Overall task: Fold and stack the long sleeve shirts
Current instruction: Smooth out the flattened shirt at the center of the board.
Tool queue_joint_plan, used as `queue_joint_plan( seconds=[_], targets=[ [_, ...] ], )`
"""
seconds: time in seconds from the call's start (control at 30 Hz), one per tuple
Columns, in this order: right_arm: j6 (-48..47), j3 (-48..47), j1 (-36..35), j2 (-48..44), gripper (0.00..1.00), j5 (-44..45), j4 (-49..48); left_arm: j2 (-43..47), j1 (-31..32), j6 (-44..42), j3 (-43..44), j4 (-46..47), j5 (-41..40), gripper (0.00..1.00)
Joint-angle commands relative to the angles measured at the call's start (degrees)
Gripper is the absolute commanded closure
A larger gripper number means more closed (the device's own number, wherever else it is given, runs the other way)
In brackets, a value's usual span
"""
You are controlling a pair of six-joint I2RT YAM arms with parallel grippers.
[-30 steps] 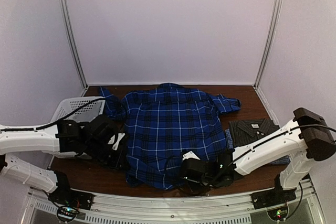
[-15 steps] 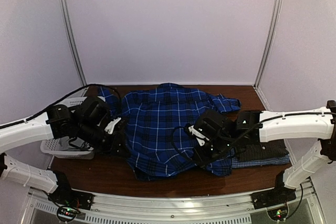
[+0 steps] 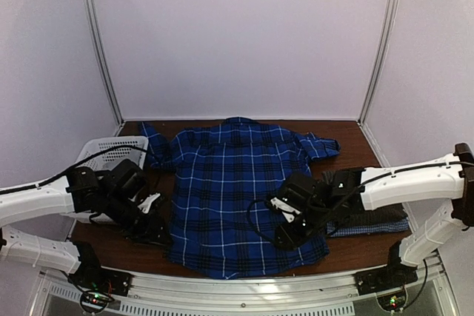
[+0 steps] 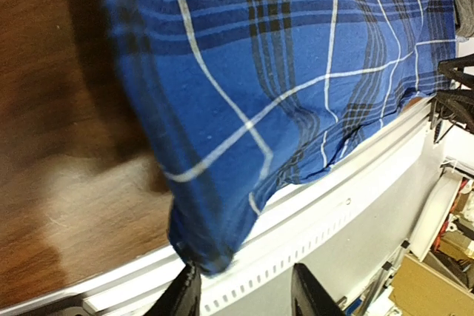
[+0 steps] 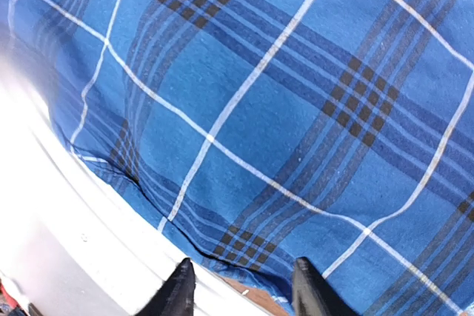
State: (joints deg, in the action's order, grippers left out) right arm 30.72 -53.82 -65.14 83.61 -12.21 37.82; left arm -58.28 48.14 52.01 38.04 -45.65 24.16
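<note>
Plaid shirt point(image 3: 235, 177) dropped flat (basket point(image 3: 109, 143) overhead only)

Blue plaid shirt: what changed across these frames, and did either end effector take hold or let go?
The blue plaid shirt had its near hem bunched a second ago; it was lifted, drawn out, and now lies flat and squared. The left end effector and right end effector opened and let go of it. The white mesh basket and dark grey shirt stayed put.

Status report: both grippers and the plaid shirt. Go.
Left gripper open, right gripper open, both at near hem. Blue plaid shirt spread flat, unfolded. Folded shirts beside it, right side.
</note>
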Motion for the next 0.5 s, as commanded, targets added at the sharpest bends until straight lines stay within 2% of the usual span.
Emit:
queue_joint_plan(
  seconds=[0.0,0.1,0.17,0.47],
  targets=[
    [1.5,-0.1,0.0,-3.6,0.51,1.7,-1.2,0.6,-0.3,-2.0,6.1,-3.1,-5.2,0.55],
    [2.6,-0.8,0.2,-2.8,0.51,3.6,-3.0,-1.7,-0.2,-3.2,9.8,-4.2,-8.3,0.55],
    [3.9,-1.2,0.3,-1.7,0.54,4.6,-5.6,-3.1,-0.2,-3.5,11.0,-1.6,-8.9,0.55],
    [9.5,-2.1,2.0,8.5,0.64,10.3,-24.9,-18.1,-0.7,-4.9,14.2,20.8,-9.8,0.61]
  ],
)
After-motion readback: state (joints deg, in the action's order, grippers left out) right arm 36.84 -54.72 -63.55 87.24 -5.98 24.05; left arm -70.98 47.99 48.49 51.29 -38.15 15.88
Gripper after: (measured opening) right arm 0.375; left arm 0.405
